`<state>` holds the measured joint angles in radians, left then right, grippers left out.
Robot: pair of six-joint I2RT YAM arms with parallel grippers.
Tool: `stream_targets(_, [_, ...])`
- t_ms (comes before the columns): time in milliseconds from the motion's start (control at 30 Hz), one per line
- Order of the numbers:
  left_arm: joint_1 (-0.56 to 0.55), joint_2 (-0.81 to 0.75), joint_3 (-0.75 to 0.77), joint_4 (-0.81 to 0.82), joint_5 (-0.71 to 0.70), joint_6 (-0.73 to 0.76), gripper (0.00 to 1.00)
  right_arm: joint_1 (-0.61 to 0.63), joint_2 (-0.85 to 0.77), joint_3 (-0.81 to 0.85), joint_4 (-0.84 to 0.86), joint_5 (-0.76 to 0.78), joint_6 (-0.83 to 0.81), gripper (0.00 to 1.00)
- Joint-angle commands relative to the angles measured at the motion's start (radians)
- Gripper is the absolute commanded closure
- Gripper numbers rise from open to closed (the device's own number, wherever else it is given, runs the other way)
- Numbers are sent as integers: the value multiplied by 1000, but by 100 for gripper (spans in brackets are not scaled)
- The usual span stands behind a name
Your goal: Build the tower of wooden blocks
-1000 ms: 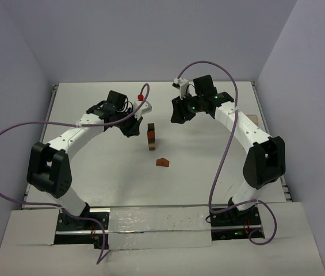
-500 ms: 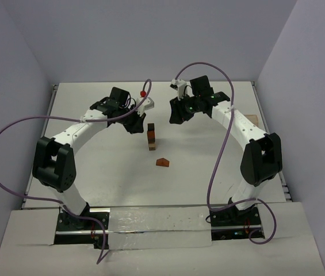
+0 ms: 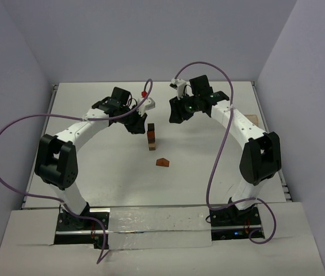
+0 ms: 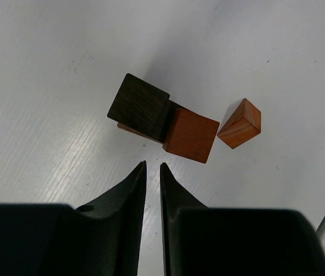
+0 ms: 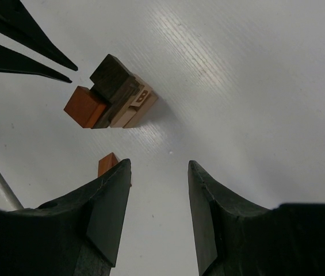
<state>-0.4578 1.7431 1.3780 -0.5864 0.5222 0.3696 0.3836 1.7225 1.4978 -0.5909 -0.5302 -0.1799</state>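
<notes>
One wood block tower (image 3: pixel 151 137) of smooth cubes; left end effector (image 4: pixel 152 165) closed, right end effector (image 5: pixel 159 163) parted.

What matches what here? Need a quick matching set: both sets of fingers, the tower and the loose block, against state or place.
Column 1
1. left fingers
2. right fingers
3. wood block tower
4. loose wedge block

Column 2
A. lies alone on the table, apart from the stack
B. spread apart, nothing between them
C. stands upright, several blocks high
D. closed together, nothing held

Pairs: 1-D, 2-B, 3-C, 4-A
</notes>
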Motion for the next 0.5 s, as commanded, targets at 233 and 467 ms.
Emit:
stream_targets(233, [-12, 20, 55, 7, 38, -3, 75, 6, 14, 54, 20, 7, -1, 48])
stream_targets(467, [-12, 21, 57, 4, 40, 0, 71, 5, 17, 52, 20, 6, -1, 47])
